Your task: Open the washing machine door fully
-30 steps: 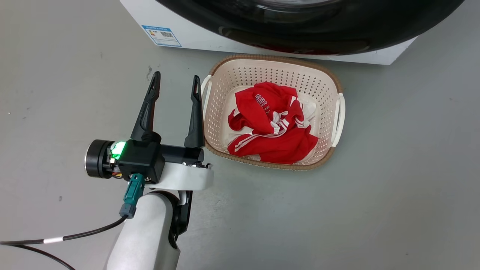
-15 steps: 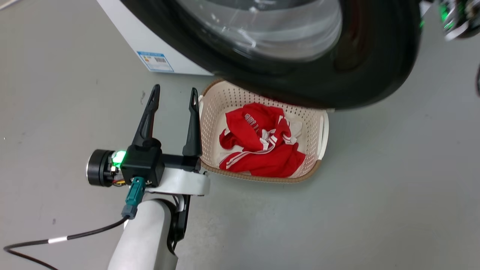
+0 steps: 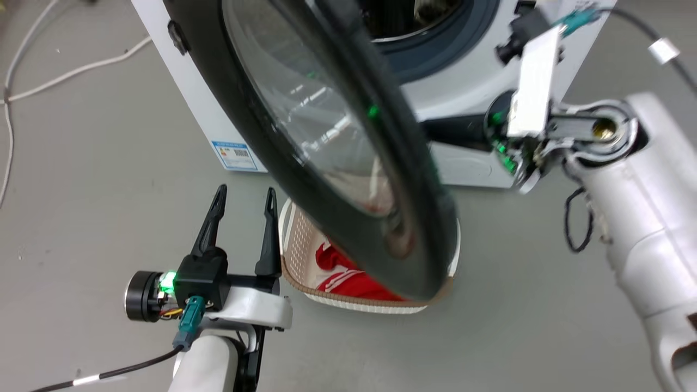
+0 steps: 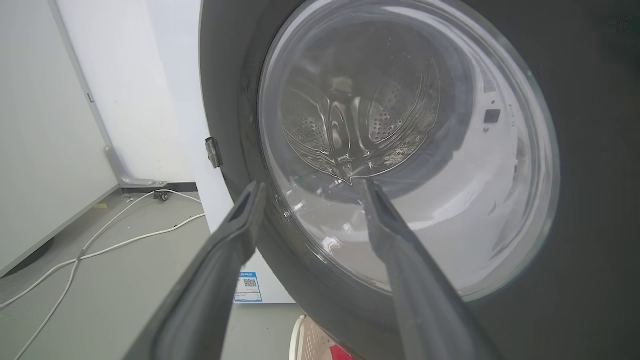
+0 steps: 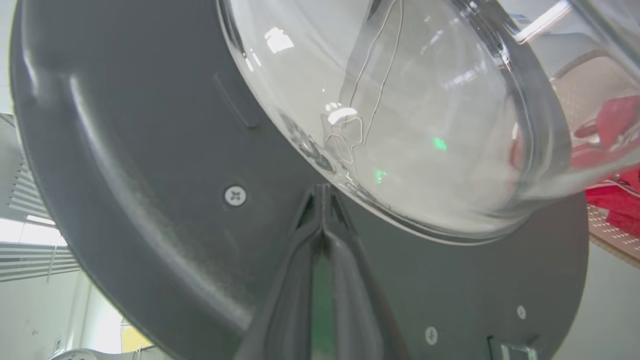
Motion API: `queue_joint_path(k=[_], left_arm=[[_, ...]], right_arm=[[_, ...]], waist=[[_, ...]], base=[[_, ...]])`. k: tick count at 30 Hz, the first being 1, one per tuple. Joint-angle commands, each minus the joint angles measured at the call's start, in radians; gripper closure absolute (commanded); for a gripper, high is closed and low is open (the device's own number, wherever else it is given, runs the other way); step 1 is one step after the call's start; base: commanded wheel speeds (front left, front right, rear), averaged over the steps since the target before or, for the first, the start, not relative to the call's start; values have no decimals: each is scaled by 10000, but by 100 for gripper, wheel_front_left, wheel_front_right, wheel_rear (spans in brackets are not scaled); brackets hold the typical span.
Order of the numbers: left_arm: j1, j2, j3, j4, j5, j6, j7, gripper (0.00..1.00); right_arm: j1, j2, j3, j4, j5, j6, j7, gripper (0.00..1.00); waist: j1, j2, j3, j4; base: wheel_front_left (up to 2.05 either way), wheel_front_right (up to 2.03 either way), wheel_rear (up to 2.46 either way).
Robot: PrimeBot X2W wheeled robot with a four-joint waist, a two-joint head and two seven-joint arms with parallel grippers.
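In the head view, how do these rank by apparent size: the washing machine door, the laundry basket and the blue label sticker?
1. washing machine door, by far; it is also nearest the camera.
2. laundry basket, partly hidden behind the door.
3. blue label sticker.

Our two pale rounded forearms [image 3: 209, 366] end in black wrist blocks [image 3: 204, 277] glowing green, each fed through a teal plug [image 3: 190, 318] by a black cable [image 3: 660, 50] banded with white, a silver-rimmed black drum [image 3: 142, 296] beside the left one, and we carry long, tapering matte-black fingers [image 3: 212, 223].
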Motion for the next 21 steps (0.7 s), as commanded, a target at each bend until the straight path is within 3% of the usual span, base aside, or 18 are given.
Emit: queue_joint_path(k=[1,14,19,21], left_arm=[[211,-4,71,47,34,-74,-26,0],[637,-5,81,169,27,-152,-26,0],[687,-5,134,147,75,-148,-26,0],[691,-6,177,142,78,-137,-26,0]], right_arm=[[486,242,100,-292,130,2,36,100],[1814,964,425,-1150,424,2,-418,100],[2125,952,-10,-1396,369,2,-1527,100],[2344,831,-371,-1522,133,2,-2558,100]], waist=[[0,0,-390,1],[0,0,-957,98],[0,0,-998,28],[0,0,-1024,-37]], base=[[0,0,0],[0,0,0],[0,0,0],[0,0,0]])
